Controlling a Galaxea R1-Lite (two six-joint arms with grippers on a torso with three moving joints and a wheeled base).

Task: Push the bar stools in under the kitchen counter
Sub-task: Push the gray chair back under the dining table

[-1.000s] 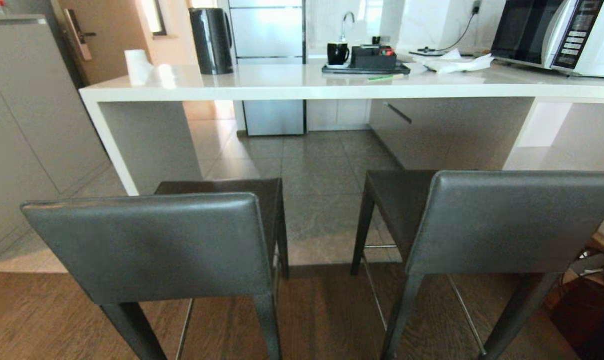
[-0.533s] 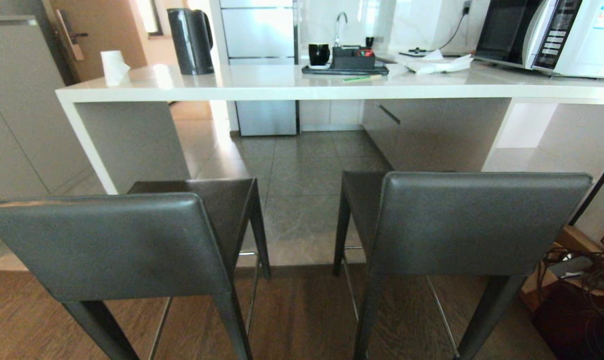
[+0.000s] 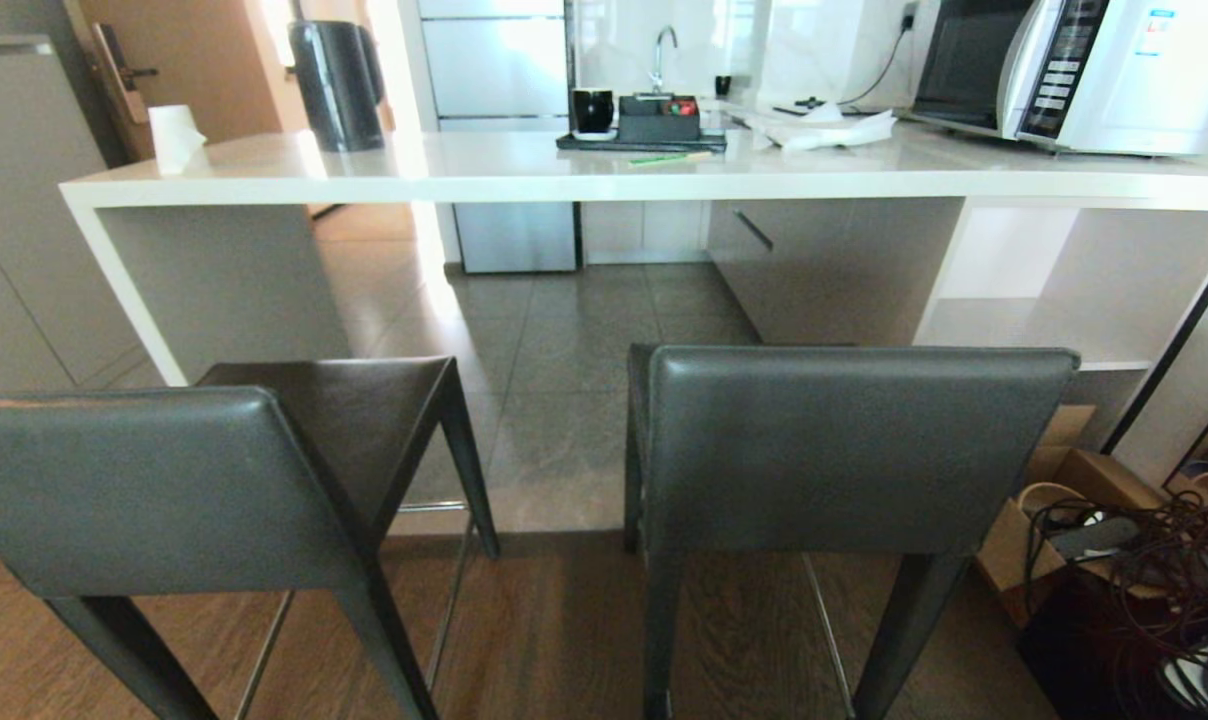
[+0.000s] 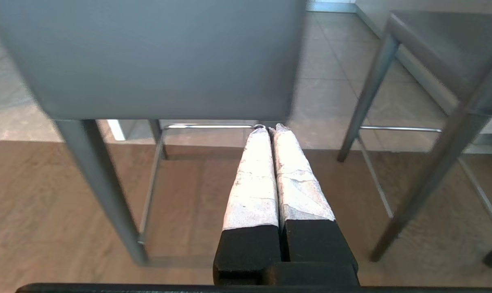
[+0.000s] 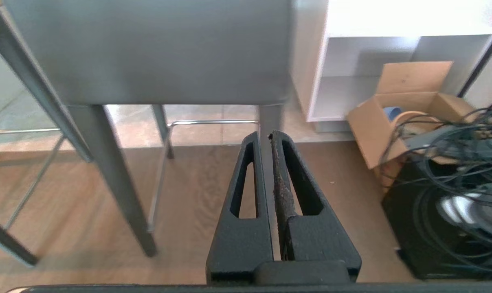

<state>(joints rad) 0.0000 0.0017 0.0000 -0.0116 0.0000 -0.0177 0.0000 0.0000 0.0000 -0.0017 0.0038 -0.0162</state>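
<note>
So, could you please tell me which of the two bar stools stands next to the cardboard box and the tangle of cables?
The right bar stool: the cardboard box and cables lie on the floor just beside it, while the left bar stool stands by the counter's white slab leg.

In the head view the left stool (image 3: pixel 164 490) loses part of its backrest to the left edge, and both stools' legs run off the bottom. The right stool's (image 3: pixel 844 450) backrest hides its seat. The microwave (image 3: pixel 1084 70) on the counter (image 3: pixel 524 170) is clipped at the top and right edges. The tray's (image 3: pixel 644 140) small contents are too small to tell.
</note>
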